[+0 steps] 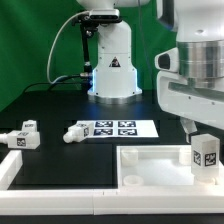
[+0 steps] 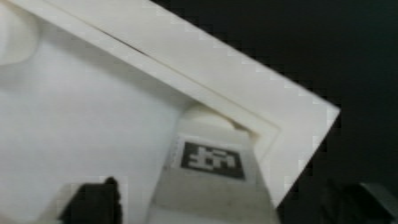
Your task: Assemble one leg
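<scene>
Leg [image 1: 205, 152] stands upright in the panel's [image 1: 150, 152] corner, claw [image 2: 222, 205] spread either side gripping nothing, so I'd close squarely before twisting it in.

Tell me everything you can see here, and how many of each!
upright leg: one, white with a black-and-white tag, standing at a corner of the panel
loose legs: three, white with tags, lying on the table at the exterior view's left
panel: one, white, rimmed, at the front
marker board: one, white with black tags, flat mid-table
table: one, black
backdrop: one, green, behind
arm: one, white, base at the back
tool: one, dark fingers, open either side of the upright leg
</scene>
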